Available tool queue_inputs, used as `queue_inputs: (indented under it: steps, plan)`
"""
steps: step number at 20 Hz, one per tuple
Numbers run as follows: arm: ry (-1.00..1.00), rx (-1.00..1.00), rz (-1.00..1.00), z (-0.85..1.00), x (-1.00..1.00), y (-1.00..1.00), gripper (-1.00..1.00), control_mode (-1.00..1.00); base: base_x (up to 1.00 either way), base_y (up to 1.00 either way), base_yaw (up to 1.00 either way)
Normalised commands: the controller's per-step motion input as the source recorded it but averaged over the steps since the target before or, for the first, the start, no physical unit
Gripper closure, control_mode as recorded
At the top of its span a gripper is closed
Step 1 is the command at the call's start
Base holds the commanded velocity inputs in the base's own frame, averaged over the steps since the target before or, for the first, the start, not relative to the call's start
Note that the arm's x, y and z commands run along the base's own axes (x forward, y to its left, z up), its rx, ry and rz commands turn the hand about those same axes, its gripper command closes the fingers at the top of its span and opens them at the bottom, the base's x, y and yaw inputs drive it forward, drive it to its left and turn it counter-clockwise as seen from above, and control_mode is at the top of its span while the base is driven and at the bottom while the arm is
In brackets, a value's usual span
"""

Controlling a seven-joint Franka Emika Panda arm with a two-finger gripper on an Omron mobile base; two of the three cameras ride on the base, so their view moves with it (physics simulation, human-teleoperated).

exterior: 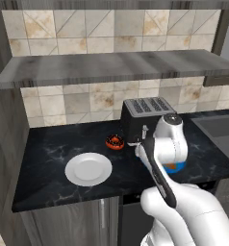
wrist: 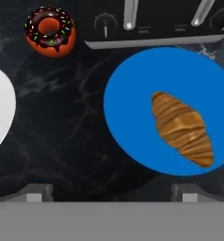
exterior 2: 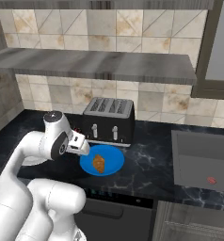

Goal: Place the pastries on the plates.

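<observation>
Croissant [wrist: 182, 128] rests on blue plate [wrist: 128, 113]; donut [wrist: 50, 31] remains on counter [wrist: 62, 122], white plate [exterior: 88, 168] empty. Hand [wrist: 111, 190] spread, holding nothing.

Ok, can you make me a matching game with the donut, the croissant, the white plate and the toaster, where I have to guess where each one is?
Things:
1. donut
2. croissant
3. white plate
4. toaster

Places or states:
A. lying on the blue plate
B. standing at the back of the counter, by the tiled wall
C. has nothing on it
D. sitting on the bare black counter, between the white plate and the toaster

Pairs: 1-D, 2-A, 3-C, 4-B
</observation>
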Motion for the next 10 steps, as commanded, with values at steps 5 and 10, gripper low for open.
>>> queue_inputs:
  steps: [5,10]
  plan:
    - [0.00,-0.05,-0.01,0.00,0.24,0.78,-1.00,-1.00,0.00,0.00,0.00]
    - [0.00,-0.08,-0.01,0.00,0.49,0.70,-1.00,-1.00,0.00,0.00,0.00]
